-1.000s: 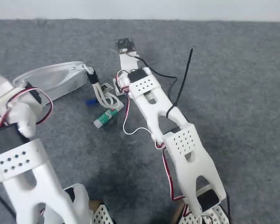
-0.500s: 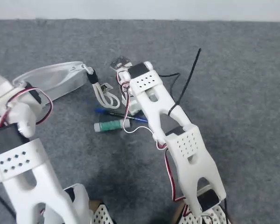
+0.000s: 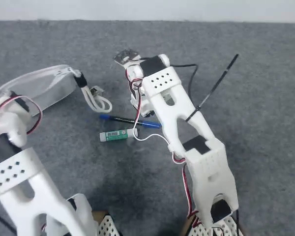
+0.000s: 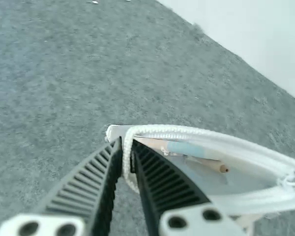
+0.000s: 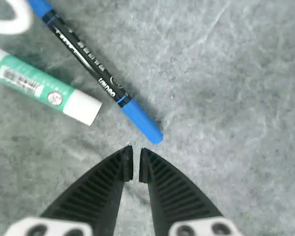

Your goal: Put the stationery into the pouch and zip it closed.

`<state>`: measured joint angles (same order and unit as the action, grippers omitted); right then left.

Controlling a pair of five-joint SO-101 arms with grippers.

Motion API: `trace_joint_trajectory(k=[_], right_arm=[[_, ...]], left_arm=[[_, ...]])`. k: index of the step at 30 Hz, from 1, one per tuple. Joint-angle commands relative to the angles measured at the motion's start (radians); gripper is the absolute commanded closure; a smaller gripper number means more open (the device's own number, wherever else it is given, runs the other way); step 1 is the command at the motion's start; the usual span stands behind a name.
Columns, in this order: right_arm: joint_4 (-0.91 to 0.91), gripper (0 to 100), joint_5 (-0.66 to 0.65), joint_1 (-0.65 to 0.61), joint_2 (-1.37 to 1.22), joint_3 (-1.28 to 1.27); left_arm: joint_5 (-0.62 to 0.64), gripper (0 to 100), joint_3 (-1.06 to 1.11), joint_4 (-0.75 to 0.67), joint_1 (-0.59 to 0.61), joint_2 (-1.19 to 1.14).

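Since the earlier frames, the right arm has drawn back and swung over, uncovering the blue pen (image 3: 130, 120). The glue stick (image 3: 117, 135) has turned from a slant to lie nearly level, and the pouch (image 3: 44, 88) has shifted with the left arm.

Left pincer (image 4: 127, 147): closed on the pouch's corded rim, at the end of the mouth. The pouch extends away from the tips, its mouth gaping open. At least two slim items lie inside it, just past the tips: a pale blue one (image 4: 187, 147) and a tan-tipped stick (image 4: 220, 168).

Right pincer (image 5: 135, 156): jaws drawn almost together, with nothing between them, poised over the grey desk (image 3: 260, 123). The pen's capped end lies just ahead of the tips, apart from them. The glue stick lies beyond the pen, alongside it and not touching it. A white cord loop (image 3: 101, 102) trails from the pouch's zip end, farther out than both.

Progress, as judged: part of the stationery appears to be stowed. The pen and the glue stick remain on the desk, well apart from the pouch mouth. Each has yet to be picked up and carried over. The zip is not yet drawn, so closing is the final step outstanding.
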<state>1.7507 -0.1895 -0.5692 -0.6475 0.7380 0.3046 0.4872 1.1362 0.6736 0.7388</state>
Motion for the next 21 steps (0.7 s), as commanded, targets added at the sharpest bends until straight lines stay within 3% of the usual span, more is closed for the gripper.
trace_joint_trajectory(k=[1,6,15,21], right_arm=[[-0.005,97.6,-0.009,-0.019,0.130,-0.029],[-0.105,97.6,-0.008,-0.068,0.130,-0.094],[-0.291,96.8,-0.014,-0.217,0.097,-0.097],[-0.358,80.4,-0.018,-0.269,0.016,-0.092]], left_arm=[[0.011,99,-0.015,-0.068,0.080,0.008],[0.040,99,-0.015,-0.078,0.146,0.008],[0.041,99,-0.016,-0.078,0.161,0.008],[0.041,99,-0.016,-0.077,0.158,0.008]])
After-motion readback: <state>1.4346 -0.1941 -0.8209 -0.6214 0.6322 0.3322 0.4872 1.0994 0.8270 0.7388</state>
